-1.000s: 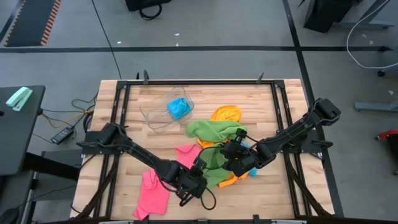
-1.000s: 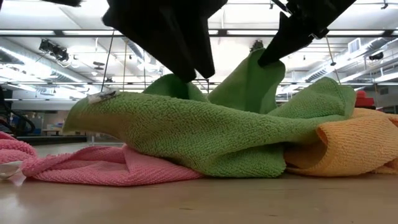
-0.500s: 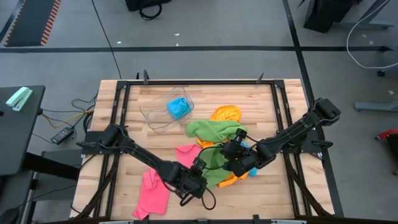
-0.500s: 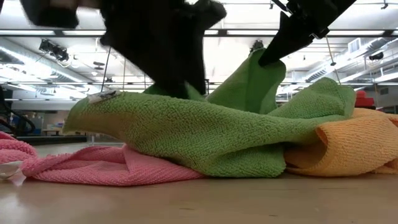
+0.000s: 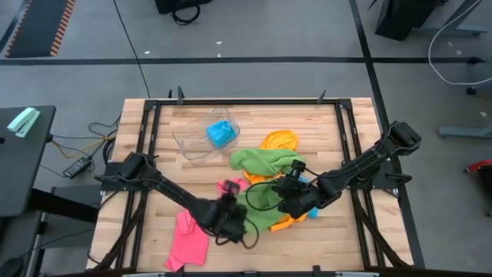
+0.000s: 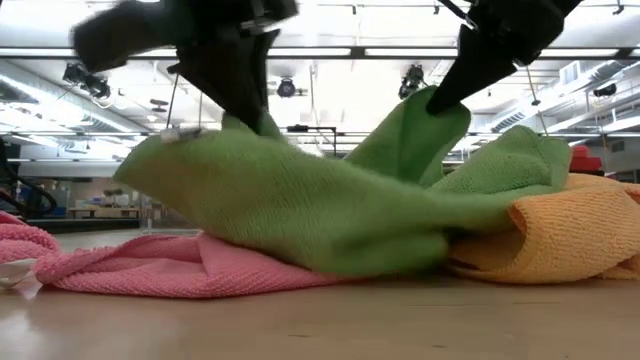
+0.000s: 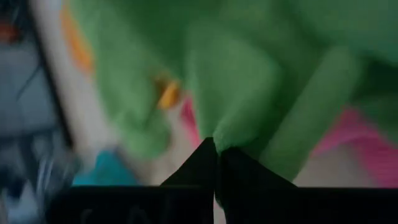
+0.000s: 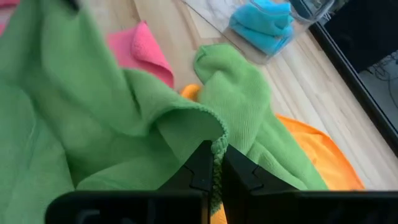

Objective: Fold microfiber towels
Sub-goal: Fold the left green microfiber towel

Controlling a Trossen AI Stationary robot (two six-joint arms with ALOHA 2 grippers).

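Observation:
A green microfiber towel (image 5: pixel 261 206) is held up between my two grippers near the table's middle. My left gripper (image 5: pixel 231 218) is shut on its left end and my right gripper (image 5: pixel 290 194) on its right end. In the low view the towel (image 6: pixel 320 205) sags between the two holds, and its lower fold rests on a pink towel (image 6: pixel 150 268) and an orange towel (image 6: pixel 560 240). The green towel's far part lies just beyond, and another pink towel (image 5: pixel 188 238) lies near the front left. My left gripper pinches the green towel's raised left part (image 6: pixel 245 128) between its two fingers, slanting down from above. The fingertips (image 7: pixel 211 155) meet on a bunched fold. That end is lifted off the pink towel. One layer or several, I cannot tell. My right gripper pinches the green towel at its hemmed edge (image 8: pixel 216 144) between its two fingers, slanting down from above. The cloth rises to a peak (image 6: pixel 440 105) under the fingers and hangs away below it toward the orange towel.
A clear plastic tub (image 5: pixel 201 135) holding a blue towel (image 5: pixel 221 132) stands at the far left of the middle. An orange towel (image 5: pixel 278 141) lies beyond the green one. Black frame rails (image 5: pixel 146 146) run along the table's left and right sides.
My left gripper has tipped and turned, shut on the green towel's left part and drawn a little toward the table's left edge. That part of the towel is still over the pink towel, at about the same height. The end in my right gripper has stayed where it was.

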